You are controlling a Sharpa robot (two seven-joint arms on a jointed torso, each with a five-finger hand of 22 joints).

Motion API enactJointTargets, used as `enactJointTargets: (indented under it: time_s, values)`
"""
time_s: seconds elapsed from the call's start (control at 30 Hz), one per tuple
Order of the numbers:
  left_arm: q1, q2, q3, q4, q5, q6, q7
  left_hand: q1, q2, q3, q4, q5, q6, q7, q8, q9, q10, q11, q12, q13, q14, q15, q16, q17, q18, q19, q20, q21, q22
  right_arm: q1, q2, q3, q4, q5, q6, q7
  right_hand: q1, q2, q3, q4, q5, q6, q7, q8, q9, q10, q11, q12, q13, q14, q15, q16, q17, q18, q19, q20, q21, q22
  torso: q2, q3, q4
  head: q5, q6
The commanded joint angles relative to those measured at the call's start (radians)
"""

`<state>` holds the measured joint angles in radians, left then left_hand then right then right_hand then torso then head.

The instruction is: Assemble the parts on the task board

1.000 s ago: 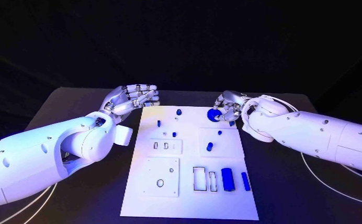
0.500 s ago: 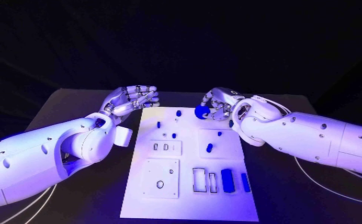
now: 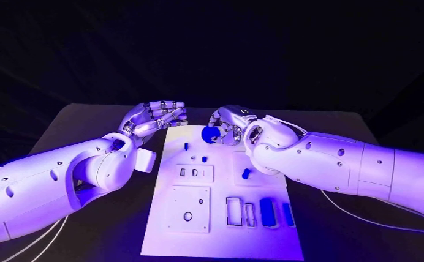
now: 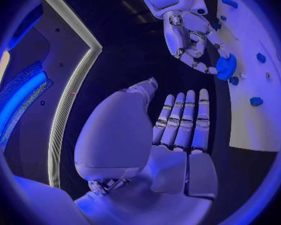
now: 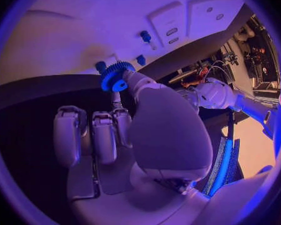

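Right hand (image 3: 231, 126) fingers (image 5: 135, 80) pinch blue gear (image 3: 210, 133) above task board (image 3: 168, 225); left hand (image 3: 155, 115) empty.

My right hand (image 3: 231, 124) hovers over the task board's (image 3: 221, 237) far edge, pinching a blue gear (image 3: 210, 133) in its fingertips. My left hand (image 3: 155, 115) is empty, fingers loosely curled, beside the board's far left corner.

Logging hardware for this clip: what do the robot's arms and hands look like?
Both arms are bulky, smooth white shells with small dark screw dots. The left hand and right hand are silver, with segmented fingers and white palm covers. Thin white cables trail beneath the arms.
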<state>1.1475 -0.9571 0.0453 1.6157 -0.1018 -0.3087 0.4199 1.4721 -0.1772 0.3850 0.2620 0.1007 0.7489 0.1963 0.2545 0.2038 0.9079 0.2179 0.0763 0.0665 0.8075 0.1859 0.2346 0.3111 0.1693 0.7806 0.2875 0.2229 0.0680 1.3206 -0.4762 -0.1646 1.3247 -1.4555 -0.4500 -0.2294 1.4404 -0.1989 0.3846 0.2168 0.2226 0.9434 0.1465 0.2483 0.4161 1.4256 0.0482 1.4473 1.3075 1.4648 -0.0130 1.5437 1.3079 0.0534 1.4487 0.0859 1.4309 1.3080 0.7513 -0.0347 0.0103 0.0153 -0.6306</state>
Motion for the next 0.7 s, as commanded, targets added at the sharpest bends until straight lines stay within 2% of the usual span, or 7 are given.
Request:
enactJointTargets:
  time_s: [0.03,0.2,0.37,0.53,0.7]
  values:
    - [0.001,0.004,0.001,0.0,0.003,0.019,0.007,-0.001,0.007,-0.005,-0.001,-0.002,-0.003,0.072,0.001,0.0,-0.001,0.002,0.001,0.0,0.002,-0.003,-0.003,-0.001,0.011,0.003,0.0,0.0,0.001,-0.005,0.013,-0.001,-0.015,-0.04,0.002,-0.013,-0.006,0.001,0.008,0.0,0.002,0.033,-0.02,0.031,0.014,0.009,-0.001,0.005,0.084,0.09,-0.008,0.006,0.189,-0.007,0.006,0.003,0.002,0.091,0.001,0.0005,-0.0016,0.002,-0.003]
    - [0.001,0.007,0.001,-0.003,0.003,0.019,0.007,-0.001,0.007,-0.005,-0.001,-0.002,-0.003,0.072,0.001,0.0,-0.001,0.002,0.001,0.0,0.002,-0.003,-0.003,-0.001,0.011,0.003,0.0,0.0,0.001,-0.013,0.04,-0.002,-0.036,-0.042,0.014,-0.015,-0.006,0.001,0.008,0.0,0.002,0.033,-0.02,0.031,0.014,0.009,-0.001,0.005,0.084,0.09,-0.008,0.006,0.189,-0.007,0.006,0.003,0.002,0.091,0.002,0.0012,-0.0032,0.004,-0.006]
    - [0.001,0.009,0.001,-0.003,0.003,0.019,0.007,-0.001,0.007,-0.005,-0.001,-0.002,-0.003,0.072,0.001,0.0,-0.001,0.002,0.001,0.0,0.002,-0.003,-0.003,-0.001,0.011,0.003,0.0,0.0,0.001,-0.019,0.055,-0.003,-0.049,-0.043,0.032,-0.018,-0.01,-0.002,0.011,0.0,0.002,0.03,-0.019,0.03,0.013,0.009,-0.001,0.005,0.084,0.09,-0.008,0.006,0.188,-0.007,0.006,0.003,0.002,0.091,0.001,0.0016,-0.0021,0.004,-0.01]
    - [0.001,0.01,0.001,-0.003,0.003,0.019,0.007,-0.001,0.007,-0.005,-0.001,-0.002,-0.003,0.072,0.001,0.0,-0.001,0.002,0.001,0.0,0.002,-0.003,-0.003,-0.001,0.011,0.003,0.0,0.0,0.001,-0.026,0.067,-0.003,-0.065,-0.044,0.046,-0.02,-0.012,-0.002,0.013,0.0,0.002,0.029,-0.019,0.029,0.013,0.009,-0.001,0.005,0.084,0.09,-0.008,0.006,0.189,-0.007,0.005,0.002,0.001,0.09,0.001,0.0039,-0.0031,0.005,-0.013]
    - [0.001,0.01,0.001,-0.002,0.003,0.019,0.007,-0.001,0.007,-0.005,-0.001,-0.002,-0.003,0.072,0.001,0.0,-0.001,0.002,0.001,0.0,0.002,-0.003,-0.003,-0.001,0.011,0.003,0.0,0.0,0.001,-0.033,0.079,-0.004,-0.079,-0.044,0.054,-0.021,-0.012,-0.002,0.013,0.0,0.002,0.029,-0.019,0.029,0.013,0.009,-0.001,0.005,0.084,0.09,-0.008,0.006,0.189,-0.007,0.005,0.002,0.001,0.09,0.0,0.0034,-0.0029,0.006,-0.017]
